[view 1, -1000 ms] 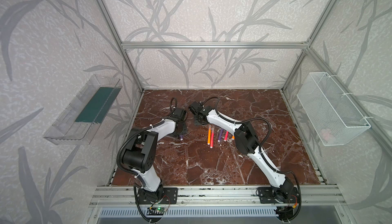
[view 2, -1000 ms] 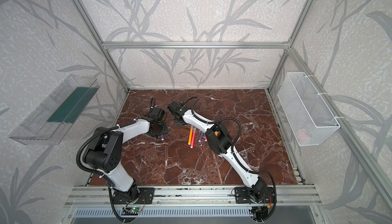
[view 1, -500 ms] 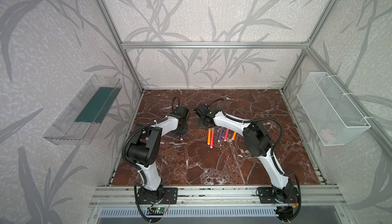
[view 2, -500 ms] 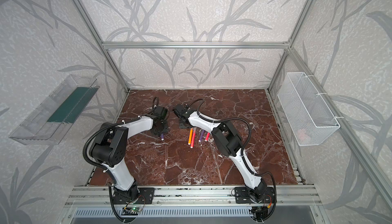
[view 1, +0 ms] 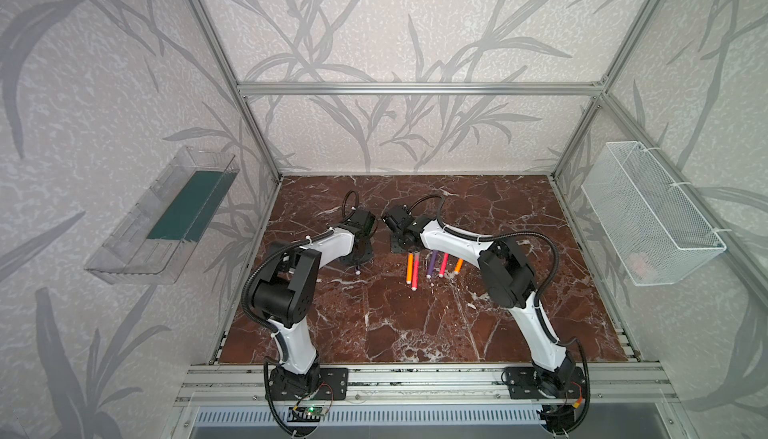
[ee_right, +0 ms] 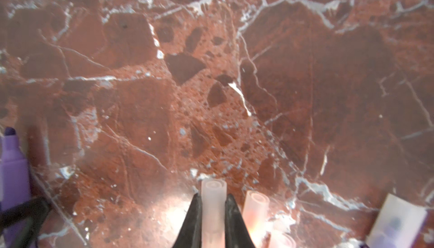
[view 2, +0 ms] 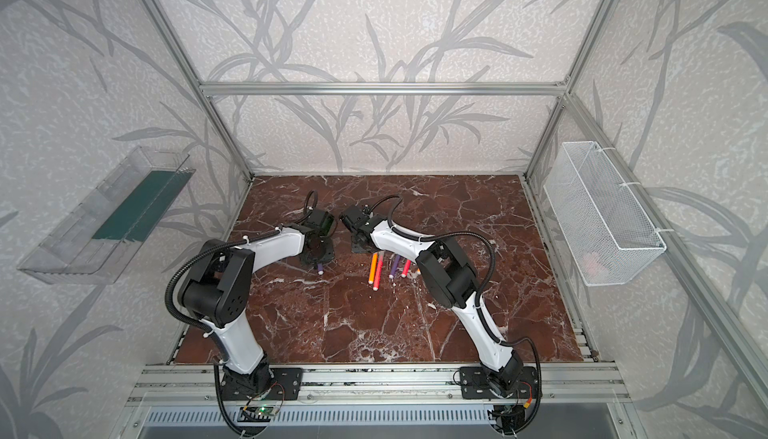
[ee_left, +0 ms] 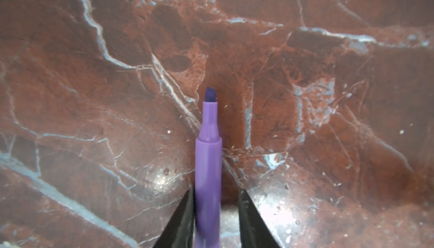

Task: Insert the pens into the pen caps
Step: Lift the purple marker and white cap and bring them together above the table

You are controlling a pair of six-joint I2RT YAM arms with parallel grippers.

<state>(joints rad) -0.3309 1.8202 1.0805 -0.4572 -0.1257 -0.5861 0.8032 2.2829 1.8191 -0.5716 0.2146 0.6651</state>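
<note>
left gripper (ee_left: pixel 216 190): jaws narrow but not clamped. They straddle the purple pen (ee_left: pixel 207 164) mid-barrel. One finger (ee_left: pixel 183 216) touches the barrel, the other stands off with a visible gap, so no grip yet.

right gripper (ee_right: pixel 213 196): pinched onto one pen cap (ee_right: pixel 213 209), both fingers on its sides.

Step, as I read it: pickup for a pairing. Cap secured, pen not.

Where:
- The purple pen lies on the marble table (view 1: pixel 415 333), left of centre under the left gripper. It is apart from the other pens (view 1: pixel 432 264), which sit in a loose row to its right.
- The held cap is at the far-left end of that row, with a capped orange pen just beside it.

Orientation:
- Pen long axis runs near–far, white plug (view 1: pixel 358 273) near, chisel tip (ee_left: pixel 210 94) far.
- Cap axis runs along the right fingers, roughly parallel to the pen.
- Its ringed end, likely the closed one, faces far, so tip and mouth point opposite ways.

Next move needs:
- clamp on the barrel and lift
- bring the cap beyond the tip so the tip faces the mouth
- get the axes collinear, then push

The bore looks tight, so any sideways offset likely catches the tip on the rim.
</note>
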